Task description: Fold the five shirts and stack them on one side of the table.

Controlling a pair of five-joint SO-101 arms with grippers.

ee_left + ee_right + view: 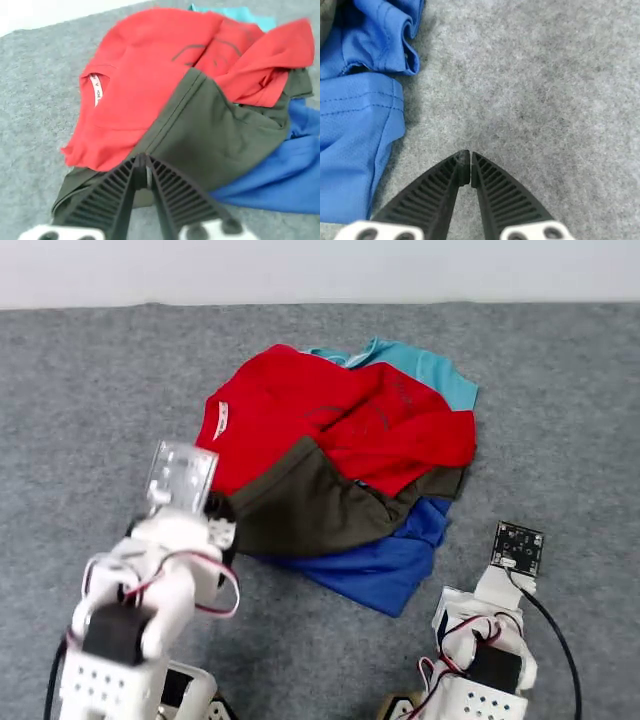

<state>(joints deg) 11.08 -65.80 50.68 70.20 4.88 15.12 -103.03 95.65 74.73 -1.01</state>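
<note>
A heap of shirts lies crumpled near the middle of the grey desk (pixel 560 420). The red shirt (pixel 290 410) is on top, spread wide with its collar turned toward the left arm (pixel 150 580) and a white label (pixel 221 420) showing inside the neck. A teal shirt (pixel 430 370) pokes out from under it at the far edge. Below the red one a dark shirt (pixel 310 505) fans out toward the near side, one red fold draped over its right part. At the bottom a blue shirt (pixel 385 565) sticks out at the near right corner of the heap, touching the desk. None of them is folded, and I cannot pick out a fifth among the layers. The left jaws are pressed together, their tips at the near left hem of the dark shirt; whether any cloth is caught between them I cannot tell. The right arm (pixel 480 660) sits low at the near right. The right jaws are also pressed together, holding nothing, over bare desk just beside the blue shirt's hem.
</note>
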